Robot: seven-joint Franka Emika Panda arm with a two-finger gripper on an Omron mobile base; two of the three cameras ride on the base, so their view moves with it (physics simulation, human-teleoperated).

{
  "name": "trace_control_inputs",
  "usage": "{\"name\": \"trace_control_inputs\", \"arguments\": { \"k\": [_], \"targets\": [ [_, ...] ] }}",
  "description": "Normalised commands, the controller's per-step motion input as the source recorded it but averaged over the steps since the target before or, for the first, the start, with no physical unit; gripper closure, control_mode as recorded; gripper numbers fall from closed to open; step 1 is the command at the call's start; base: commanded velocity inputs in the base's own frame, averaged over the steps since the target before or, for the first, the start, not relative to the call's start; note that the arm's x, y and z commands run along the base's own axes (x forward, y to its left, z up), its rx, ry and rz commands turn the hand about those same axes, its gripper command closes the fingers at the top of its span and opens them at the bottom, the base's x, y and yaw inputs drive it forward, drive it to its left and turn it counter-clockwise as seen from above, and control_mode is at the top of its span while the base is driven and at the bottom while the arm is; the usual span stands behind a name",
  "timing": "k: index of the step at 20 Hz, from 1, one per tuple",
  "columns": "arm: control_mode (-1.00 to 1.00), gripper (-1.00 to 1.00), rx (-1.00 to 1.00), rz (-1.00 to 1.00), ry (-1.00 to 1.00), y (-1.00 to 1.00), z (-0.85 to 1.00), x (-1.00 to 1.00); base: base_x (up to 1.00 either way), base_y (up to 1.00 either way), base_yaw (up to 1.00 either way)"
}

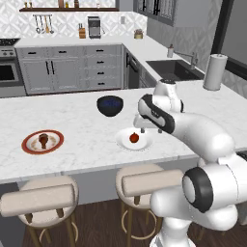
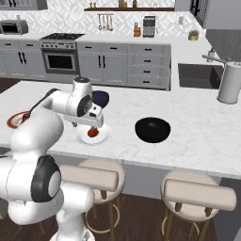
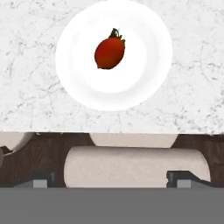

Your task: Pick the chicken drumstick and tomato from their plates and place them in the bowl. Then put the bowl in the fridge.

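Red tomato (image 3: 109, 53) rests on white plate (image 3: 144, 78).

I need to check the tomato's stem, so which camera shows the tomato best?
The hand view: the tomato sits large and unobstructed on the white plate, stem visible. The left base view shows it small beside the arm; in the right base view it is partly hidden under the hand.

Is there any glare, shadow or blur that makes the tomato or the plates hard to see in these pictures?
Hand view: sharp and evenly lit; the tomato is clear, but the white plate looks nearly washed out, with only a faint shadow. Left base view: softer; the drumstick on the red-rimmed plate is small and slightly blurred. Right base view: the arm partly hides the tomato.
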Motion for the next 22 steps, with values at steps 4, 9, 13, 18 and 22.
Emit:
{"name": "trace_control_inputs", "arguments": {
  "k": [4, 9, 13, 18, 22],
  "targets": [
    [-1.00, -1.00, 0.00, -0.04, 0.06, 0.08, -0.39, 0.50, 0.00, 0.00, 0.00],
    [-1.00, -1.00, 0.00, -0.06, 0.04, 0.11, -0.43, 0.46, 0.00, 0.00, 0.00],
    [-1.00, -1.00, 0.00, -0.05, 0.02, 0.14, -0.25, 0.44, 0.00, 0.00, 0.00],
    [-1.00, -1.00, 0.00, -0.02, 0.00, 0.07, -0.17, 0.47, 0.00, 0.00, 0.00],
    [-1.00, -1.00, 0.00, 0.00, 0.00, 0.01, -0.17, 0.35, 0.00, 0.00, 0.00]
  ]
}}
